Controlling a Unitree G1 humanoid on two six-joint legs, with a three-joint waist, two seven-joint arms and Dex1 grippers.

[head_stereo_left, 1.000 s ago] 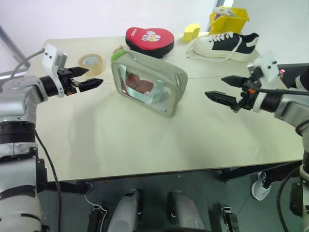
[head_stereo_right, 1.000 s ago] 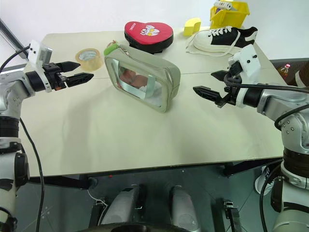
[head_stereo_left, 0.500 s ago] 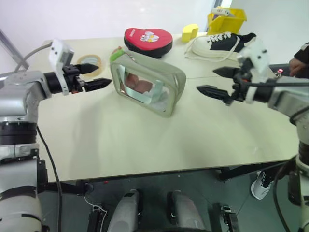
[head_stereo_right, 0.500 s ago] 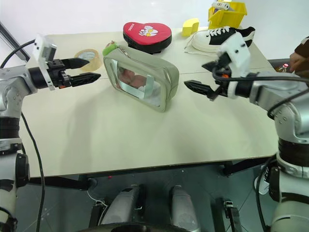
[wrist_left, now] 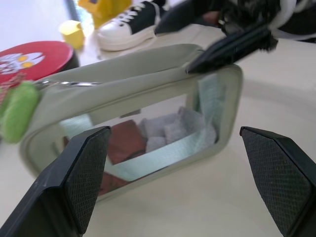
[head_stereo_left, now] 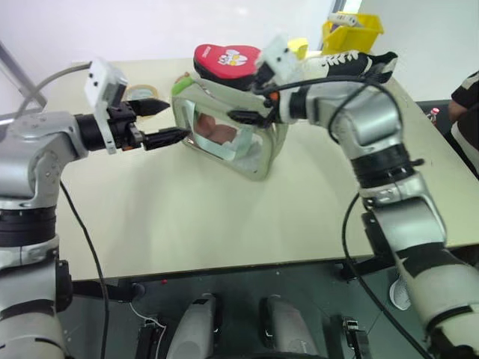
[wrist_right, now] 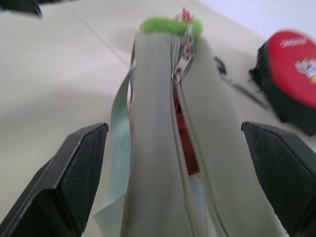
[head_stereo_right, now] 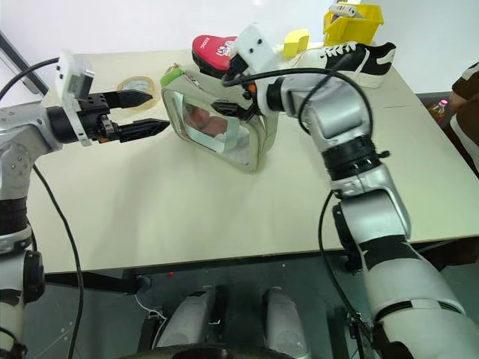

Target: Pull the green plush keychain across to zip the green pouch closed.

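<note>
The green pouch (head_stereo_left: 224, 138) stands on edge mid-table, its clear window facing me with reddish contents inside. Its top zip (wrist_right: 183, 143) gapes open, with the slider (wrist_right: 181, 63) at the far left end. There the green plush keychain (head_stereo_left: 182, 84) hangs off the corner. My right gripper (head_stereo_left: 244, 105) is open and hovers just over the pouch's top, one finger on each side of the zip line, pointing toward the keychain. My left gripper (head_stereo_left: 169, 122) is open too, level, just left of the pouch's left end and apart from it.
Behind the pouch lies a red heart-shaped pad (head_stereo_left: 230, 61). A tape roll (head_stereo_right: 135, 87) sits at back left behind my left gripper. A black-and-white shoe (head_stereo_left: 352, 63), a yellow block (head_stereo_left: 298, 48) and a yellow bin (head_stereo_left: 353, 30) stand at back right. A person (head_stereo_left: 465, 105) stands at the right edge.
My right arm has swung far to the left, from the table's right side to over the pouch's top. My left gripper has drifted right, closer to the pouch's left end.
</note>
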